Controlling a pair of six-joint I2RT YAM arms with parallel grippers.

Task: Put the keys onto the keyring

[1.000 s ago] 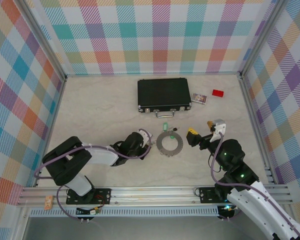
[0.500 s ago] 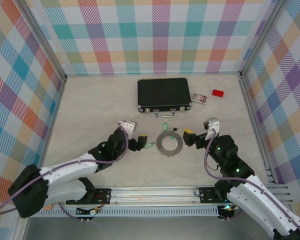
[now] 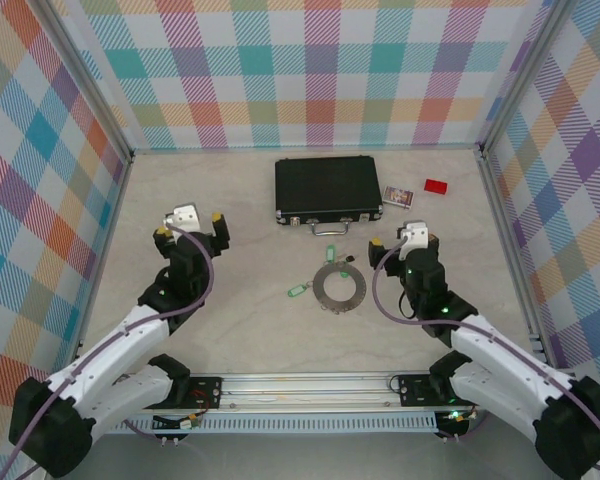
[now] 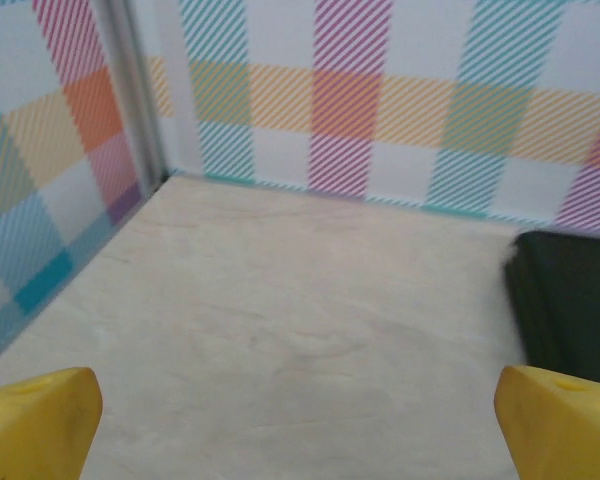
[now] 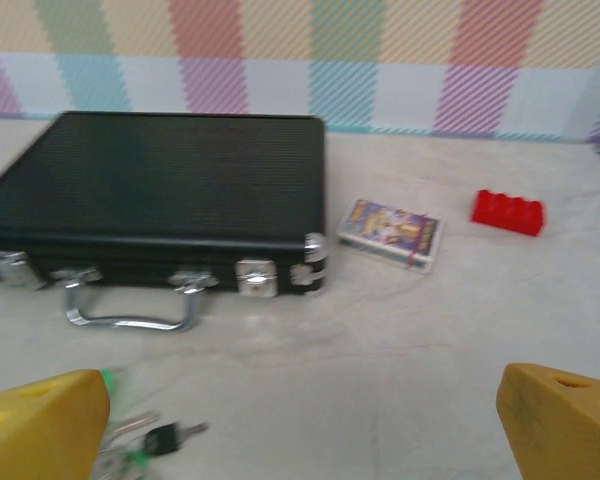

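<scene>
The keyring, a flat grey hoop, lies on the table in front of the black case. One green-tagged key lies just behind the hoop. Another rests at its left edge; I cannot tell whether it is threaded on. My left gripper hangs open and empty far to the left of the ring, its yellow fingertips wide apart over bare table. My right gripper is open and empty to the right of the ring, and its wrist view catches a blurred green tag low on the left.
The case's metal handle faces the ring. A small picture card box and a red block lie to the right of the case. Checked walls and metal rails close the table on three sides.
My left gripper opened, left a green key at the ring's left edge, then pulled back and away to the left. My right gripper shifted slightly left and farther back, staying open.
</scene>
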